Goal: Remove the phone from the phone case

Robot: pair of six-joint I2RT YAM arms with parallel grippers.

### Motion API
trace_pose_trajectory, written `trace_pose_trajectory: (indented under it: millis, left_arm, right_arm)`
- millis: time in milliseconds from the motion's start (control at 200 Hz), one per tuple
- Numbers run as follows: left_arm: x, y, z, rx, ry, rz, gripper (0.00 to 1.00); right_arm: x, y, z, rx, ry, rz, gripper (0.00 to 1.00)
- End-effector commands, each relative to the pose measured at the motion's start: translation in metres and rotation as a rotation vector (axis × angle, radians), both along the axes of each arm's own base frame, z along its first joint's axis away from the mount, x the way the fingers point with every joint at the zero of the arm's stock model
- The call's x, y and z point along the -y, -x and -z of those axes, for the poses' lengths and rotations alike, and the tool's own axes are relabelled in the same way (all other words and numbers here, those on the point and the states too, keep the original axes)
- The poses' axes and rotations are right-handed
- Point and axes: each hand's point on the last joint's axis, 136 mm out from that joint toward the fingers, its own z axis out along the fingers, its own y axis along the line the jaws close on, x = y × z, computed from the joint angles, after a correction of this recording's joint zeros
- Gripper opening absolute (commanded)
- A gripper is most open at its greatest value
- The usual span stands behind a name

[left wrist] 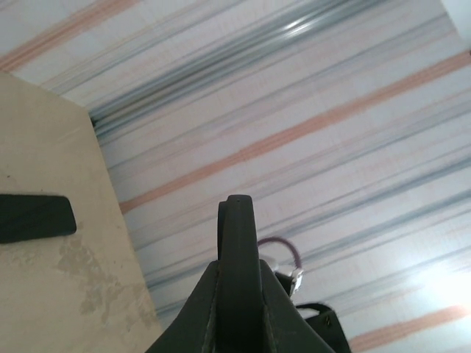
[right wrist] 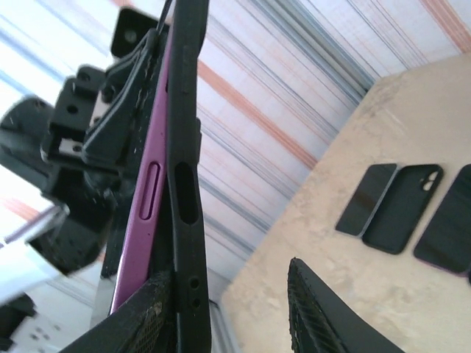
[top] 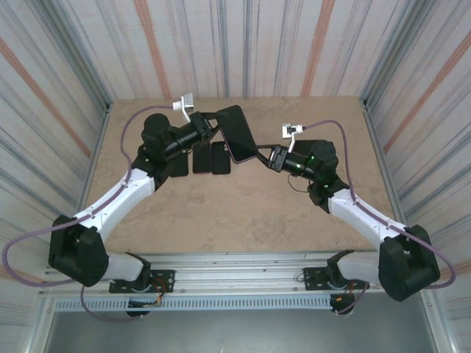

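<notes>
The black phone case (top: 235, 132) is held up in the air above the back of the table, on edge. My left gripper (top: 215, 122) is shut on its far end; in the left wrist view the case (left wrist: 241, 235) stands clamped between the two fingers. The right wrist view shows the purple phone (right wrist: 147, 198) peeling away from the black case (right wrist: 188, 184) along its side, with a gap between them. My right gripper (right wrist: 228, 276) is open at the near lower corner. Its left finger (right wrist: 136, 323) lies against the phone and case. Its right finger (right wrist: 316, 312) stands well apart from them.
Three dark phones or cases lie flat in a row on the tan table (top: 243, 213) under the held case: (top: 180, 163), (top: 201, 160), (top: 219, 157). Striped walls close in the table on three sides. The front half of the table is bare.
</notes>
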Motion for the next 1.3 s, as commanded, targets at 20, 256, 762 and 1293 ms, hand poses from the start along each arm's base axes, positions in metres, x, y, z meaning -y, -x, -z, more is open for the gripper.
trace_pose_trajectory:
  millis: [20, 256, 762, 1293]
  left_arm:
    - [-0.01, -0.015, -0.013, 0.006, 0.081, -0.133, 0.0]
    - [-0.008, -0.022, 0.005, -0.074, 0.12, -0.182, 0.0]
    - [-0.003, -0.031, 0.033, -0.159, 0.112, -0.201, 0.08]
    - [-0.006, -0.034, 0.041, -0.196, 0.111, -0.197, 0.5]
  right_arm:
    - [-0.01, 0.013, -0.035, -0.03, -0.163, -0.049, 0.41]
    - [-0.011, 0.006, -0.048, -0.112, -0.29, -0.028, 0.33]
    - [-0.006, -0.004, -0.056, -0.154, -0.379, -0.016, 0.1]
    - [0.003, -0.025, -0.04, -0.243, -0.429, 0.061, 0.0]
